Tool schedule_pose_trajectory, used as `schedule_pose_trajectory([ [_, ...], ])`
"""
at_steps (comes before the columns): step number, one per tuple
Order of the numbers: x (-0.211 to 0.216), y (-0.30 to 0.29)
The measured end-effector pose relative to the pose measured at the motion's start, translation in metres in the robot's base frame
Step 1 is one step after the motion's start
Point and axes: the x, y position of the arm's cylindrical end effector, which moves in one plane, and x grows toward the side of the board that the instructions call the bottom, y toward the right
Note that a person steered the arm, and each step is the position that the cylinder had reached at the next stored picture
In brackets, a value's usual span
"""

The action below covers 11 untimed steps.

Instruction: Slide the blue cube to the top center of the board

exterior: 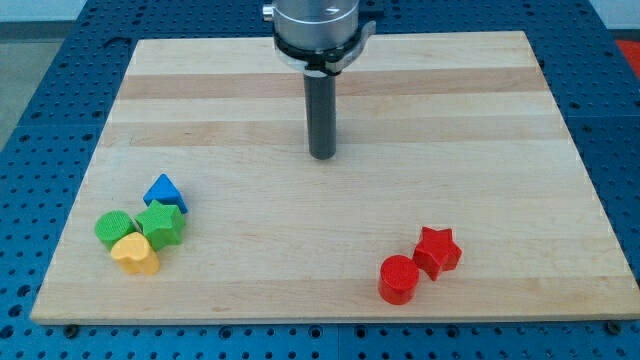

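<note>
The blue block (165, 191) sits at the board's lower left, in a tight cluster. It looks wedge-like from here, with a peaked top. It touches a green star-shaped block (160, 223) just below it. My tip (321, 156) rests on the wooden board (450, 120) near its upper middle, well to the right of and above the blue block. The tip touches no block.
A green round block (114, 227) and a yellow heart-shaped block (135, 253) lie in the same cluster at lower left. A red star (437, 250) and a red cylinder (399, 279) sit together at lower right. Blue perforated table surrounds the board.
</note>
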Motion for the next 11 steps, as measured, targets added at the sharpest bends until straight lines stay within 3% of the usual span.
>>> schedule_pose_trajectory([
  [2, -0.022, 0.018],
  [4, -0.066, -0.014],
  [7, -0.093, -0.054],
  [9, -0.112, -0.113],
  [10, -0.130, -0.124],
  [11, -0.148, -0.099],
])
